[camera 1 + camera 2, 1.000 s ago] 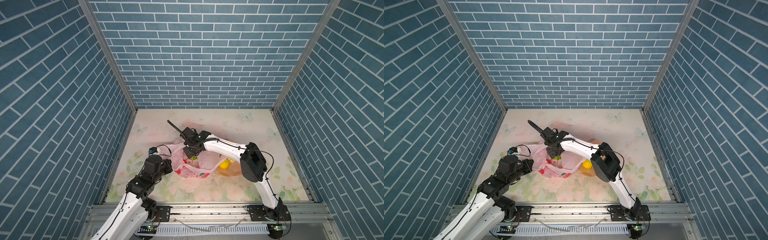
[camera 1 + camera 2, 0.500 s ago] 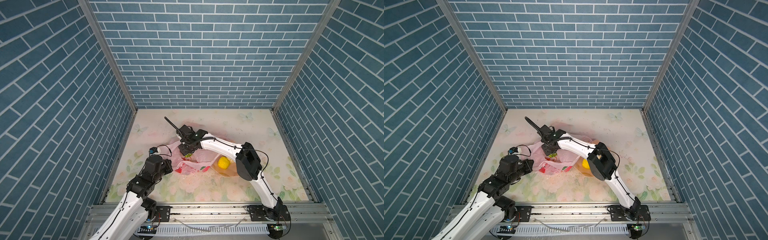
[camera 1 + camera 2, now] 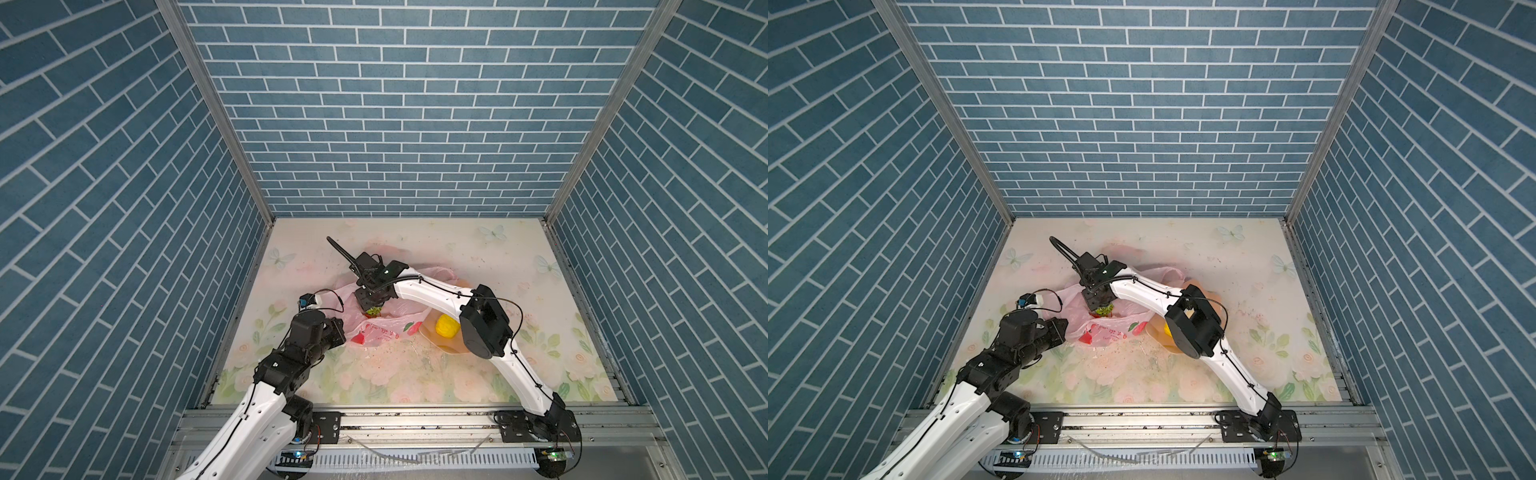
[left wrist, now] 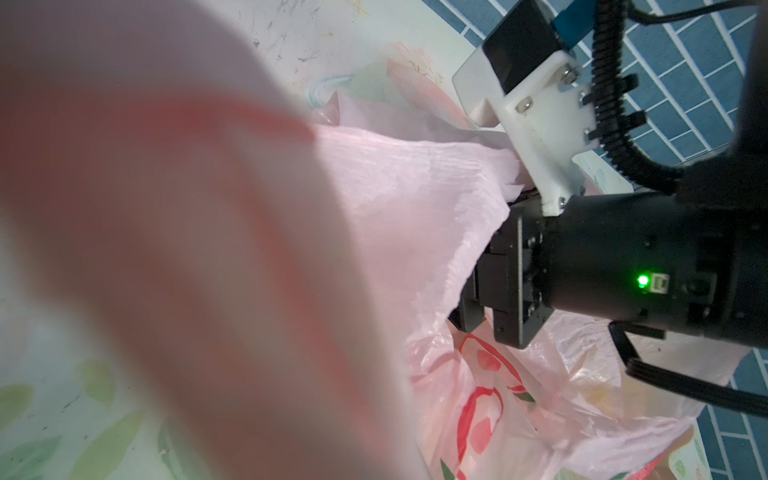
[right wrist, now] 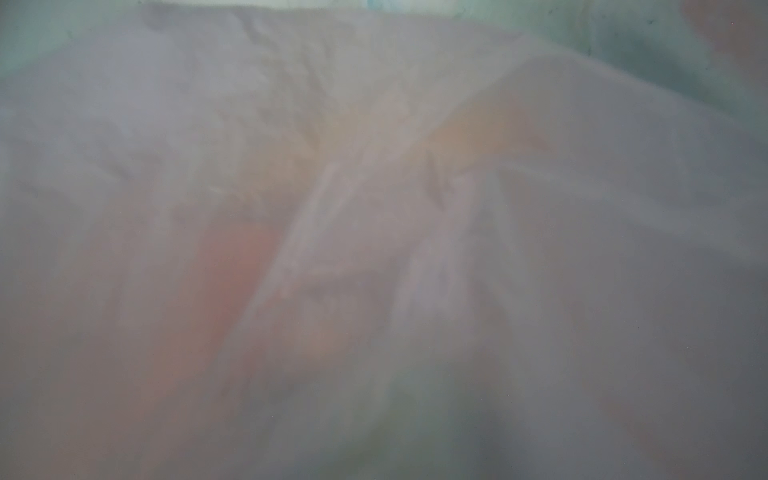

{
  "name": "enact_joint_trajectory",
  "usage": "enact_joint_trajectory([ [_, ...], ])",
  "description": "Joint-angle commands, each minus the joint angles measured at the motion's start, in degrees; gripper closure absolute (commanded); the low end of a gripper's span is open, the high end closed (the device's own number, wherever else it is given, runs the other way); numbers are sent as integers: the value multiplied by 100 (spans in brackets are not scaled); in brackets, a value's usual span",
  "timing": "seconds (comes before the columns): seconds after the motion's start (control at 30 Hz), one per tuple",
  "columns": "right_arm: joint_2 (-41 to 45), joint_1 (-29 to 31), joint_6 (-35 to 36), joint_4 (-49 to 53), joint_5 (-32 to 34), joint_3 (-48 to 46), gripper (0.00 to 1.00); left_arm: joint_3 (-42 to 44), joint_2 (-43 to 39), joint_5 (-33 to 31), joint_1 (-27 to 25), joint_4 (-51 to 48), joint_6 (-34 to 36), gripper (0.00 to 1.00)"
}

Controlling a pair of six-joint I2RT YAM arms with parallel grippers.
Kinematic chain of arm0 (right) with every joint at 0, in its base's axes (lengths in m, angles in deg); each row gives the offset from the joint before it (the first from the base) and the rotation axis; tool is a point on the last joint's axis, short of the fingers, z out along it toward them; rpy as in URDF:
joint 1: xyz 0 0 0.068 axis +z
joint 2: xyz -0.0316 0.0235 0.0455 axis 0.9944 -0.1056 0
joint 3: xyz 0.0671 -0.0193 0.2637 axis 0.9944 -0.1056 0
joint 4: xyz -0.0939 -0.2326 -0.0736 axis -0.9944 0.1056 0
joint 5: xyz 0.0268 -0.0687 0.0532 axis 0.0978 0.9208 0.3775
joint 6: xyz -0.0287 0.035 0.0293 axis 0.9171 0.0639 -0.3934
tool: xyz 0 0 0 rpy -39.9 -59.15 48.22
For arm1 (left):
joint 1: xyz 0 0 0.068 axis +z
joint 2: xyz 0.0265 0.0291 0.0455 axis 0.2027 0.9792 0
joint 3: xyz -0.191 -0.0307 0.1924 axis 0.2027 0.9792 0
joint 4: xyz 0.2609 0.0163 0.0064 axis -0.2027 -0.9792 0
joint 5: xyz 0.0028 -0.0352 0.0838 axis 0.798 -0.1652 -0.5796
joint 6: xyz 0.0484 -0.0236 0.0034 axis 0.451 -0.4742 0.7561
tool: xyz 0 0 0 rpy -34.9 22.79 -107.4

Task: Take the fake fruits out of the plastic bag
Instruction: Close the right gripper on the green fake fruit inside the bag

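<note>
With the left gripper (image 3: 341, 328) still pinching the bag (image 3: 384, 332) by its edge, the right gripper (image 3: 372, 306) has slid leftward in the bag's mouth, apparently clamped on the bag around the green fruit (image 3: 374, 311), which is still inside.

Nothing readable is showing anywhere. The plastic bag (image 3: 388, 332) is carrying a short line of small red lettering on the panel just on the base side of the right claw (image 3: 372, 309). In both top views it's coming through as smudges only. The left wrist view is showing only red print outlines beside that claw, no characters. The right wrist view is blurring out completely.
</note>
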Motion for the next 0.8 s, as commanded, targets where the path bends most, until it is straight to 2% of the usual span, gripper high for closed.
enact_joint_trajectory([
  [0.0, -95, -23, -196, 217, 128, 169, 59, 33, -35, -74, -29, 5, 63, 85],
  [0.23, 55, -6, -156, 274, 119, -148, 44, 33, -96, -90, -23, -41, 55, 85],
  [0.53, 170, 97, -219, 336, 72, -374, 31, 109, -220, -126, -22, -149, 29, 85],
  [0.67, 188, 126, -270, 354, 51, -383, 32, 105, -192, -119, -28, -113, 23, 85],
  [0.77, 224, 161, -283, 346, 60, -391, 45, 114, -204, -127, -28, -120, 35, 85],
])
